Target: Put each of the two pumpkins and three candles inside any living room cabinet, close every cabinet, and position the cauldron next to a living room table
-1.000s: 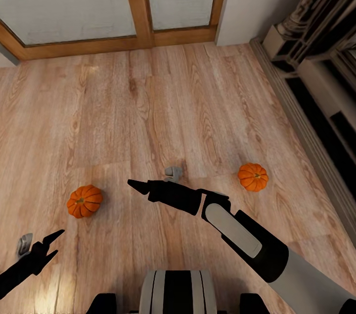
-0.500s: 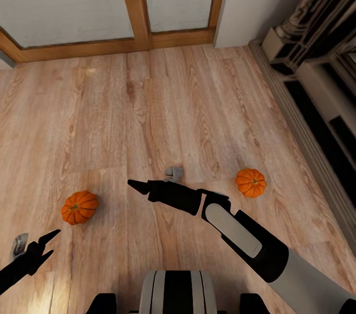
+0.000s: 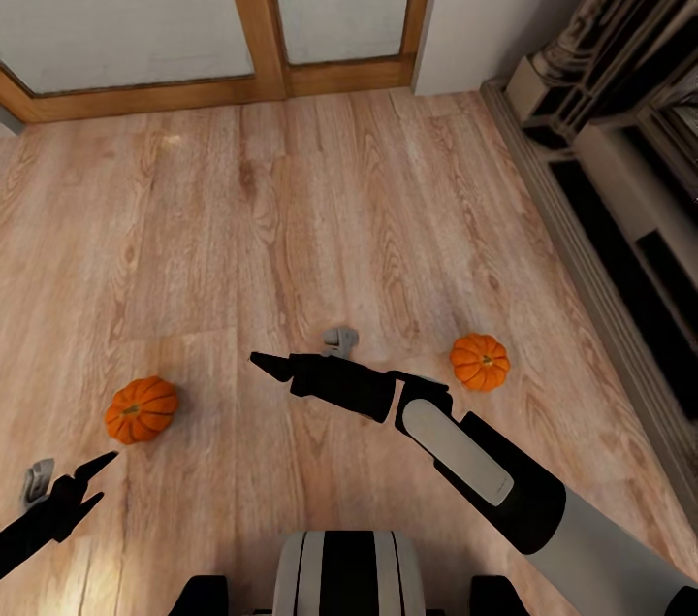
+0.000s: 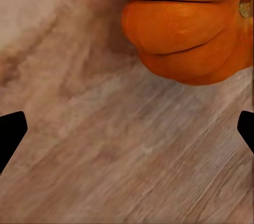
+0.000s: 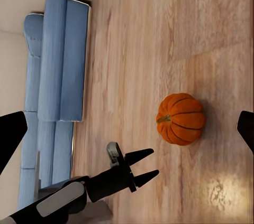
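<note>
One pumpkin (image 3: 142,409) sits on the wood floor (image 3: 291,209) at my ten o'clock, just past my left gripper (image 3: 92,483), fingers spread, holding nothing. The other pumpkin (image 3: 480,361) sits at two o'clock. My right gripper (image 3: 264,363) is spread too.

I see a pale wood-plank floor (image 3: 320,199) carrying two pumpkins: one pumpkin (image 3: 142,409) lies just ahead of my left claw (image 3: 89,482), the other pumpkin (image 3: 479,361) sits right of my right claw (image 3: 271,366), well apart.
</note>
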`<state>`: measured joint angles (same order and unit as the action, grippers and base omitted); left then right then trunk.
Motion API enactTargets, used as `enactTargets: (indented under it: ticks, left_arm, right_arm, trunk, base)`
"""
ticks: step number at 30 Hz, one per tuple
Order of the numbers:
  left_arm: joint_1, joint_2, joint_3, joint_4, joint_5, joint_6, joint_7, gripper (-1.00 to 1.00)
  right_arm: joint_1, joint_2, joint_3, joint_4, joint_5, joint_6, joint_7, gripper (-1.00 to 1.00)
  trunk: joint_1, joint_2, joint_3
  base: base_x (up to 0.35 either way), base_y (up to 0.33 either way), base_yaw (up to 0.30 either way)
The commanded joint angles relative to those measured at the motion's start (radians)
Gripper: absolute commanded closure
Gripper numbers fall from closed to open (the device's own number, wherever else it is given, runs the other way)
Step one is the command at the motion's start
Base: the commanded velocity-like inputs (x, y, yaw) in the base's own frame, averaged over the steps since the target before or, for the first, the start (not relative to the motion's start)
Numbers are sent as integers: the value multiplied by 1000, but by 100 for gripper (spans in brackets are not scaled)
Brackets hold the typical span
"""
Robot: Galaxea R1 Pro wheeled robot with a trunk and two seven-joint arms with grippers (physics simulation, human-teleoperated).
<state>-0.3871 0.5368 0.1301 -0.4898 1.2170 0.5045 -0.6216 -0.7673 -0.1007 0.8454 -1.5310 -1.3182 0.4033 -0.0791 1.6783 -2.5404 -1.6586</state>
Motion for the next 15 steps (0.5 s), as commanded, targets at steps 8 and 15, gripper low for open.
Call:
enactTargets:
  ticks: [8,15]
  left_arm:
    - [1,1,3,5,6,8,0,-100]
    - [0,0,26,5,6,8,-1,-100]
  right_arm:
    - [-1,-1,2,-1,-9,0,-8,-100]
    - [-1,-1,3,-1,-8,2,-10,-100]
  trunk:
    - [0,0,-1]
    - [0,0,-1]
  base:
    - [74,-68,0]
    - [254,-90,0]
